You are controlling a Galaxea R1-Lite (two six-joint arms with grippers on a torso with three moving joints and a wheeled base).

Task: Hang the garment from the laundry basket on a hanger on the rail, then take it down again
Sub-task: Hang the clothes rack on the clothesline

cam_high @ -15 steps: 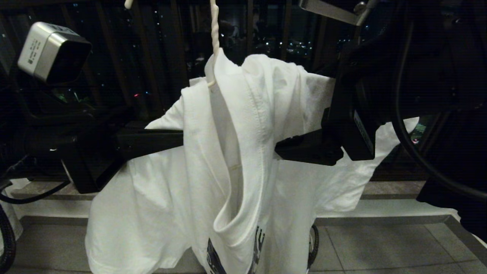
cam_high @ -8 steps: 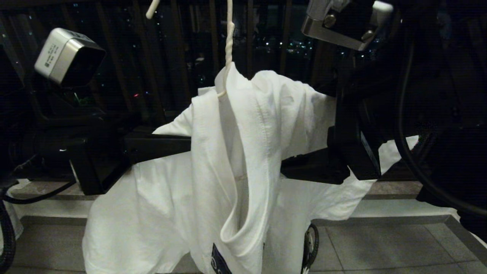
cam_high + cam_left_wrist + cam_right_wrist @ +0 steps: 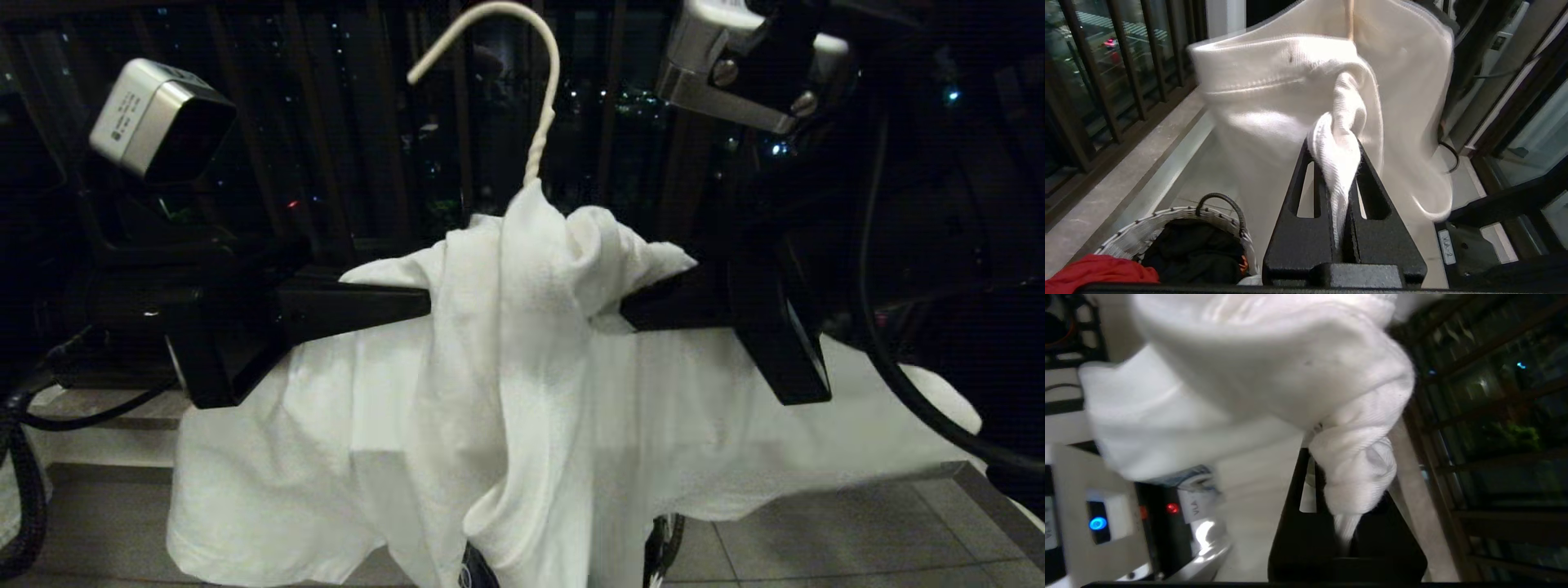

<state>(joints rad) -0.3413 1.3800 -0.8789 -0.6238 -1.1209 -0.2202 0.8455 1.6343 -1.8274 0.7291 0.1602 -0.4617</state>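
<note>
The white garment (image 3: 506, 367) hangs bunched on the off-white wire hanger (image 3: 535, 122), whose hook stands free in the air. The rail is out of view. My left gripper (image 3: 426, 302) comes in from the left and is shut on a fold of the garment (image 3: 1337, 163). My right gripper (image 3: 627, 306) comes in from the right, shut on a bunched fold of the same garment (image 3: 1359, 457). Both hold it just below the hanger's neck, one on each side. The laundry basket (image 3: 1167, 216) stands on the floor below my left gripper (image 3: 1333, 143), with dark clothes in it.
Dark balcony railing bars (image 3: 326, 122) run close behind the garment. A raised stone ledge (image 3: 857, 404) and tiled floor (image 3: 816, 531) lie below. A red cloth (image 3: 1098, 271) lies by the basket. A glass door frame (image 3: 1527, 122) stands on one side.
The hanger with the garment has come down, so its whole hook now shows. My right gripper has shut on the garment. The fabric is more bunched between the two grippers.
</note>
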